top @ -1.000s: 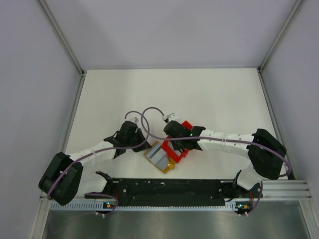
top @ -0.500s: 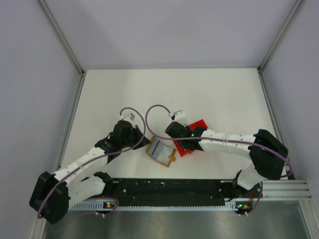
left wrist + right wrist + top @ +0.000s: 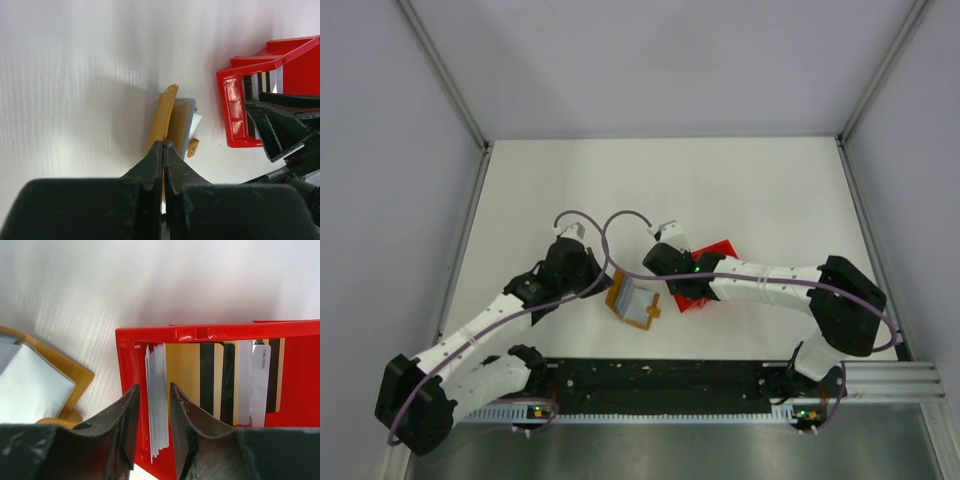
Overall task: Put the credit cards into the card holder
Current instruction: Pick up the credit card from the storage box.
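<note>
Where the 2 arms meet, near the middle of the white worktop (image 3: 750,190), the task's things lie close together. The left arm (image 3: 480,330) reaches in from the near left and the right arm (image 3: 760,285) from the near right, so their wrists almost face each other.

A red tray (image 3: 722,247) with a raised rim sits under the right wrist. The orange holder (image 3: 164,112) lies just beside it on the left, with a thin strip of worktop between them. The holder is open: 1 flap stands up nearly on edge, and a pale blue-grey card (image 3: 182,120) shows against its inner face.

More cards (image 3: 190,375) sit in the tray, overlapping: gold ones with dark stripes and a white one. A thin white stack (image 3: 157,400) stands on edge against the tray's left wall.

The left end effector (image 3: 164,144) has its jaws pressed together on the raised flap, gripping the holder. The right end effector (image 3: 153,386) hangs over the tray's left wall with its jaws a little apart and the white stack in the gap. Whether its fingers touch the stack cannot be told.
</note>
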Action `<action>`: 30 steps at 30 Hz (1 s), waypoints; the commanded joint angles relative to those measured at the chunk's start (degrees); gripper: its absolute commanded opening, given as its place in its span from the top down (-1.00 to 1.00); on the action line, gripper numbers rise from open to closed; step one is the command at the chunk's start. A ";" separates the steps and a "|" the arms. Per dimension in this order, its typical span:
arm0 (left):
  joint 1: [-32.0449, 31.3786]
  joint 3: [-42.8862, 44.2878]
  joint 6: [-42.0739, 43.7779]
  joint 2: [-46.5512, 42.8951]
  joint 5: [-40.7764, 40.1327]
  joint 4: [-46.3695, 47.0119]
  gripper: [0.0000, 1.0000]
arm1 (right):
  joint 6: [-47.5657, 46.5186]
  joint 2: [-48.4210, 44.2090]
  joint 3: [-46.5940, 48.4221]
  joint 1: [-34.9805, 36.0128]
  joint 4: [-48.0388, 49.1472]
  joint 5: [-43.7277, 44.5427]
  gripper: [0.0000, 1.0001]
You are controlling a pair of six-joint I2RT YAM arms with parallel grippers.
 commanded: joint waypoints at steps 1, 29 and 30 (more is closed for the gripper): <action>-1.13 4.36 1.78 0.32 -4.37 -2.05 1.00 | -0.18 0.78 2.19 0.81 0.41 1.18 0.27; -4.91 -2.94 -3.23 4.19 -6.30 2.78 1.00 | 0.61 -10.30 -7.12 -13.68 5.68 -25.52 -0.03; -4.91 -2.85 -2.88 4.19 -6.21 3.13 1.00 | 0.96 -10.12 -7.74 -13.95 6.73 -26.49 -0.04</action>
